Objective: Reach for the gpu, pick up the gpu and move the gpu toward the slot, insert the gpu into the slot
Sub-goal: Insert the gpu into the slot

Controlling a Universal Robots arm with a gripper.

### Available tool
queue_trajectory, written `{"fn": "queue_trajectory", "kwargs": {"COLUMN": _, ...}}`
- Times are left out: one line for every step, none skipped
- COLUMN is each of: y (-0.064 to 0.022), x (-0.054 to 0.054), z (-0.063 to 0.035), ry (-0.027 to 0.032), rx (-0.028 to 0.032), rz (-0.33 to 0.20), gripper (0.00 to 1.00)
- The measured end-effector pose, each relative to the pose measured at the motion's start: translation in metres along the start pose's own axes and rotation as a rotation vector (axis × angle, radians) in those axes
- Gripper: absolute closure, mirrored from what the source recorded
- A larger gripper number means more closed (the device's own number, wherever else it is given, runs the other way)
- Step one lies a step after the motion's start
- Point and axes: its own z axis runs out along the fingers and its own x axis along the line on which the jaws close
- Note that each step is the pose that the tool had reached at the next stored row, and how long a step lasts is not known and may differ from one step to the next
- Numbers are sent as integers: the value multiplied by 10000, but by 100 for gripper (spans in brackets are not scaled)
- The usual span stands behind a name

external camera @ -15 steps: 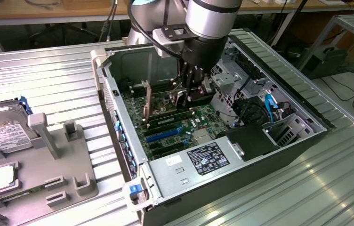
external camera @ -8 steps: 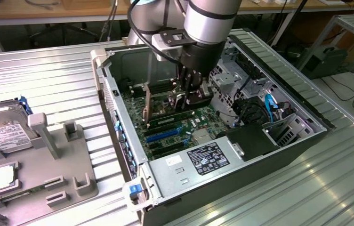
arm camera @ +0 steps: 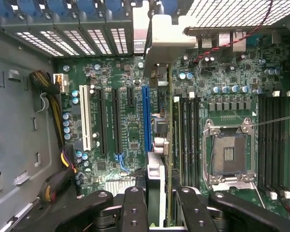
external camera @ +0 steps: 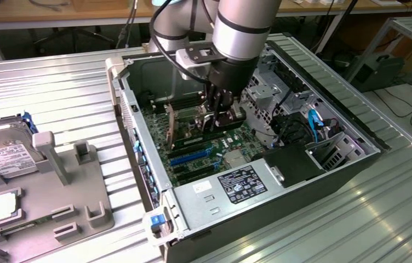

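Note:
My gripper (arm camera: 163, 209) is down inside the open computer case (external camera: 352, 164), shut on the gpu (arm camera: 169, 140). The card shows edge-on between the black fingers (arm camera: 135, 208), with its silver end bracket (arm camera: 157, 36) toward the case's rear panel. The bright blue slot (arm camera: 146, 118) lies on the green motherboard just beside the card's edge, parallel to it and uncovered. In the exterior view the gripper (external camera: 219, 120) hangs over the board with the gpu (external camera: 191, 121) standing upright. The blue slot (external camera: 189, 157) sits a little toward the power supply from it.
Black memory strips (arm camera: 188, 140) and the processor socket (arm camera: 227, 154) flank the card's other side. A white connector (arm camera: 87, 118) and black connectors (arm camera: 115, 121) lie beyond the blue slot. Power supply (external camera: 242, 183), drive cage (external camera: 264, 90), hard drive (external camera: 1, 150) and grey fixture (external camera: 59, 192) stand around.

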Motion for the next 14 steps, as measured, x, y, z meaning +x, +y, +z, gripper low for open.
{"fn": "queue_trajectory", "kwargs": {"y": 0, "x": 1, "z": 13, "ry": 0, "rx": -6, "rz": 1, "gripper": 72}}
{"fn": "queue_trajectory", "kwargs": {"y": 0, "x": 1, "z": 20, "ry": 0, "rx": -10, "rz": 2, "gripper": 72}}
{"fn": "queue_trajectory", "kwargs": {"y": 0, "x": 1, "z": 22, "ry": 1, "rx": -14, "rz": 2, "gripper": 72}}
{"fn": "queue_trajectory", "kwargs": {"y": 0, "x": 1, "z": 27, "ry": -1, "rx": -14, "rz": 1, "gripper": 72}}
{"fn": "queue_trajectory", "kwargs": {"y": 0, "x": 1, "z": 33, "ry": -3, "rx": -13, "rz": 1, "gripper": 72}}
{"fn": "queue_trajectory", "kwargs": {"y": 0, "x": 2, "z": 52, "ry": -2, "rx": -14, "rz": 1, "gripper": 72}}
{"fn": "queue_trajectory", "kwargs": {"y": 0, "x": 2, "z": 67, "ry": -3, "rx": -20, "rz": 1, "gripper": 72}}
{"fn": "queue_trajectory", "kwargs": {"y": 0, "x": 3, "z": 77, "ry": -2, "rx": -24, "rz": 2, "gripper": 72}}
{"fn": "queue_trajectory", "kwargs": {"y": 0, "x": 3, "z": 77, "ry": 0, "rx": -25, "rz": 2, "gripper": 72}}
{"fn": "queue_trajectory", "kwargs": {"y": 0, "x": 3, "z": 77, "ry": 0, "rx": -25, "rz": 2, "gripper": 72}}
{"fn": "queue_trajectory", "kwargs": {"y": 0, "x": 3, "z": 77, "ry": -1, "rx": -25, "rz": 2, "gripper": 72}}
{"fn": "queue_trajectory", "kwargs": {"y": 0, "x": 4, "z": 77, "ry": -2, "rx": -25, "rz": 2, "gripper": 72}}
{"fn": "queue_trajectory", "kwargs": {"y": 0, "x": 3, "z": 77, "ry": -1, "rx": -25, "rz": 1, "gripper": 72}}
{"fn": "queue_trajectory", "kwargs": {"y": 0, "x": 4, "z": 77, "ry": -2, "rx": -25, "rz": 1, "gripper": 72}}
